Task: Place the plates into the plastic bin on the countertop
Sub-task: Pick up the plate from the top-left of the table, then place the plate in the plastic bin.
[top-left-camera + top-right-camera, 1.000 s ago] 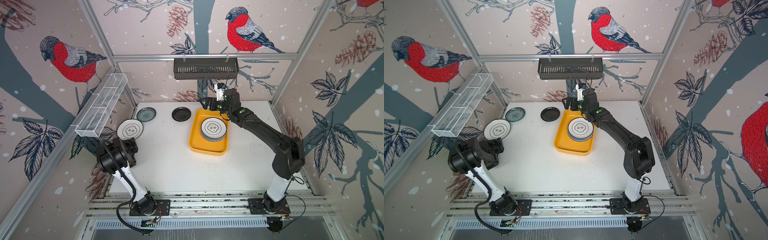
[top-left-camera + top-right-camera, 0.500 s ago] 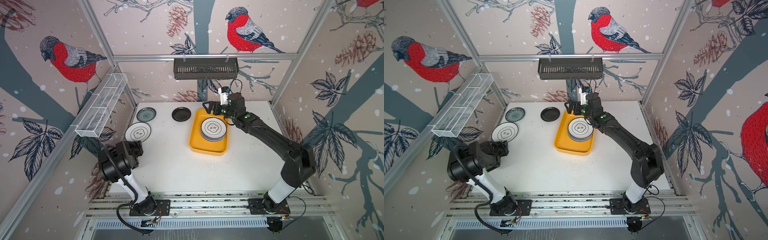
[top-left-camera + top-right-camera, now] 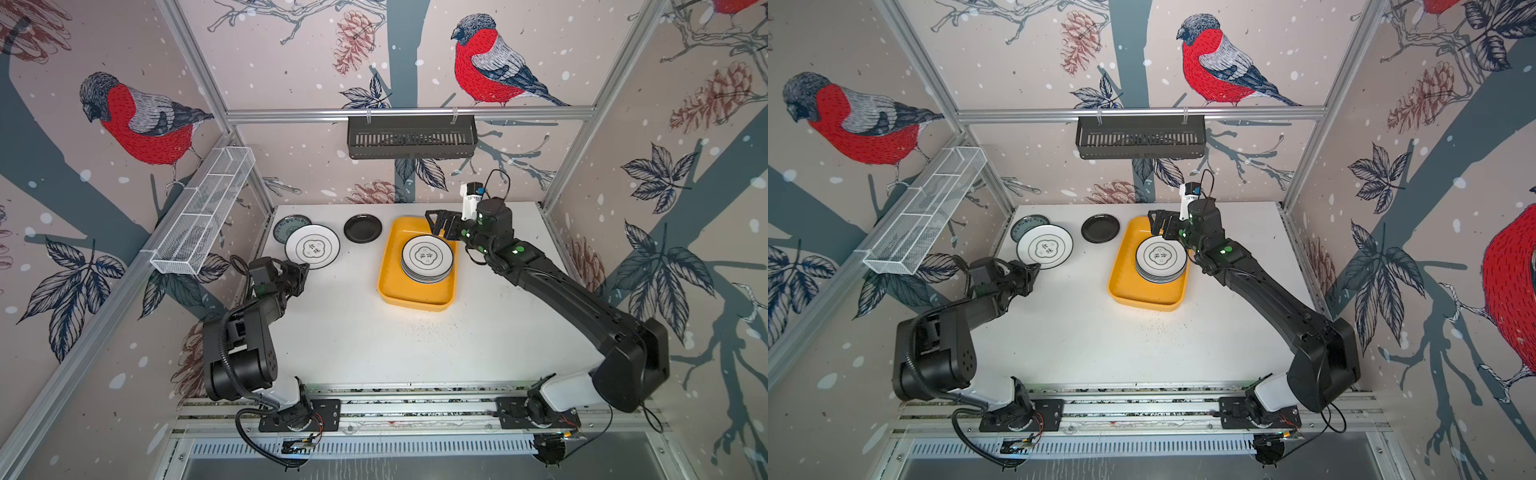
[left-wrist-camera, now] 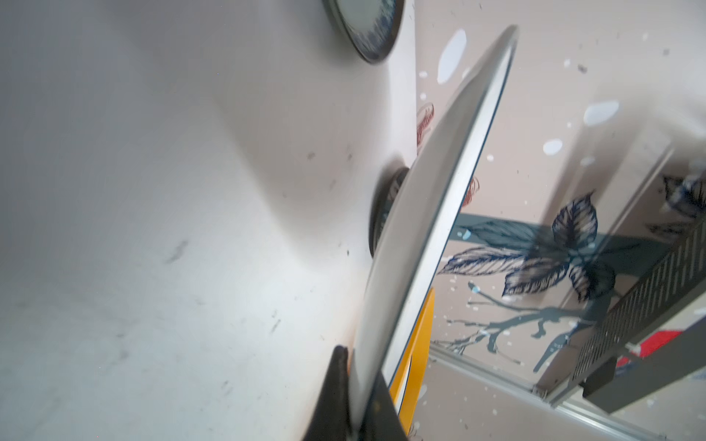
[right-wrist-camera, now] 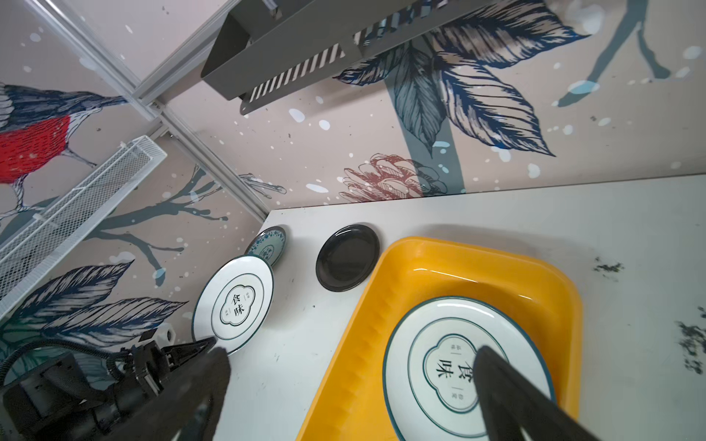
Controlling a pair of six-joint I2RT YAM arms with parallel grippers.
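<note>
My left gripper (image 3: 301,270) (image 3: 1034,270) (image 4: 359,366) is shut on the near rim of a white plate with a black flower outline (image 3: 312,247) (image 3: 1044,247) (image 5: 233,301). The plate hangs level above the countertop (image 3: 374,340), at back left, partly covering a teal plate (image 3: 284,222) (image 5: 267,244). A small black plate (image 3: 362,228) (image 5: 347,257) lies left of the yellow plastic bin (image 3: 388,270) (image 5: 420,252). The bin holds a stack of several plates (image 3: 427,257) (image 5: 458,362). My right gripper (image 3: 440,224) (image 5: 351,355) hovers open over the bin's back edge, holding nothing.
A black slotted rack (image 3: 411,137) hangs on the back rail above the bin. A white wire-mesh basket (image 3: 203,220) juts from the left wall over the table's left edge. Aluminium rails (image 3: 415,399) run along the front. Dark specks (image 3: 428,328) lie in front of the bin.
My left gripper has carried the flower plate to the right and toward the back, over the teal plate. My right gripper has drifted slightly right and nearer, staying open.
</note>
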